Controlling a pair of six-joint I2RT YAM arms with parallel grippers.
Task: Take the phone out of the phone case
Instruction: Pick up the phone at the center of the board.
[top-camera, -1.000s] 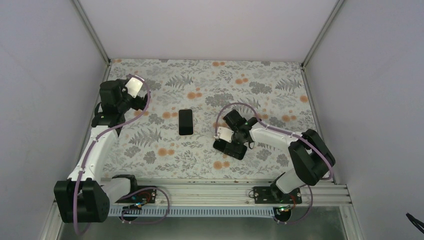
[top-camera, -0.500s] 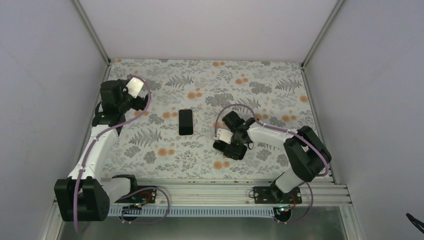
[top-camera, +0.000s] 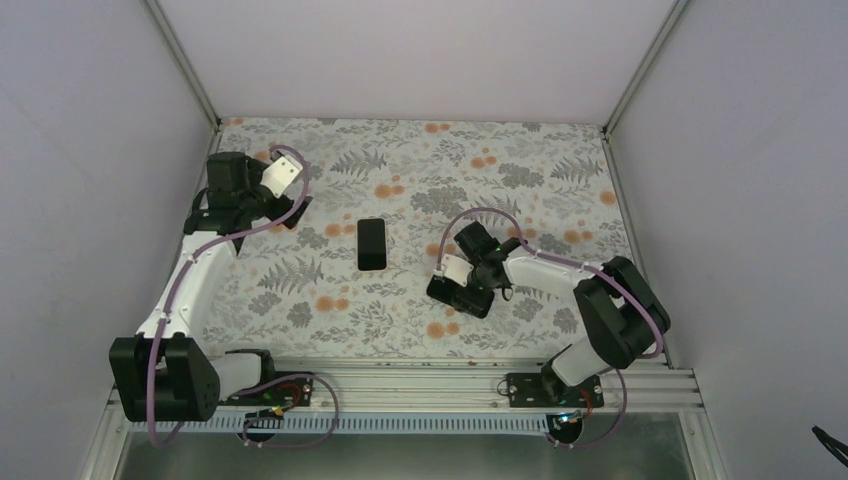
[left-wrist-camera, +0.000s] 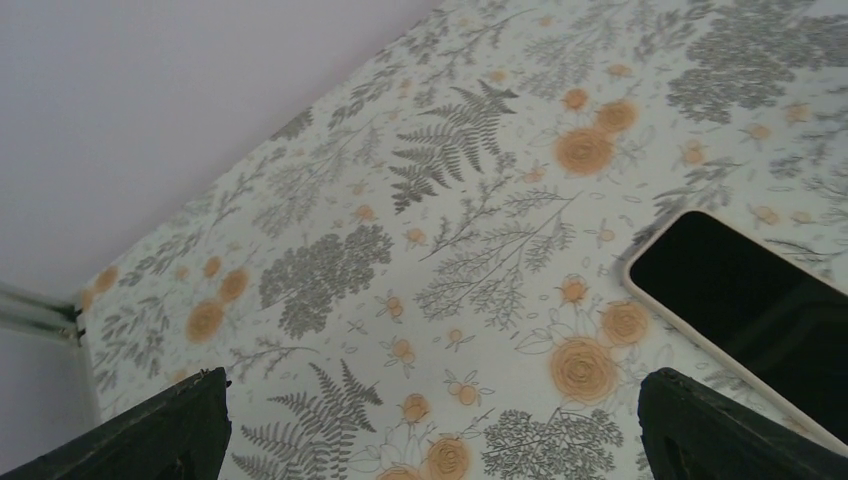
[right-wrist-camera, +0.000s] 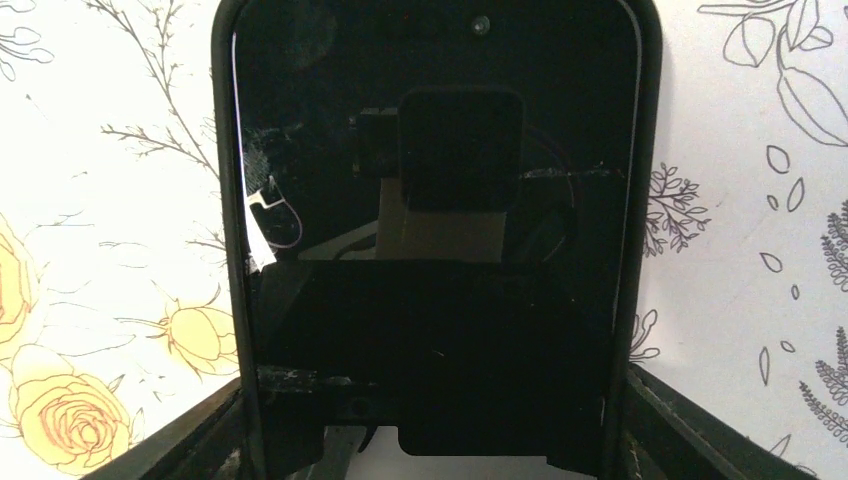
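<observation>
Right hand (right-wrist-camera: 440, 435): astride middle of black phone case (right-wrist-camera: 226, 150), fingers (right-wrist-camera: 690, 440) by both long sides; gripping or not, cannot tell. Phone (right-wrist-camera: 430, 120) inside case, flat, right of centre toward surface (top-camera: 540, 170) near edge. Left hand (left-wrist-camera: 440, 440) agape, far-left corner. Second phone (top-camera: 371, 244) mid-surface.

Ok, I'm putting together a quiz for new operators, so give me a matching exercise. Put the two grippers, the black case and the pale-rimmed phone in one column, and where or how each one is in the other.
Column one:
1. left gripper
2. right gripper
3. black case
4. pale-rimmed phone

Column two:
A. lying alone in the middle
B. straddling the black case
C. open at the far left, holding nothing
D. lying right of centre

Pairs: 1-C, 2-B, 3-D, 4-A.
</observation>
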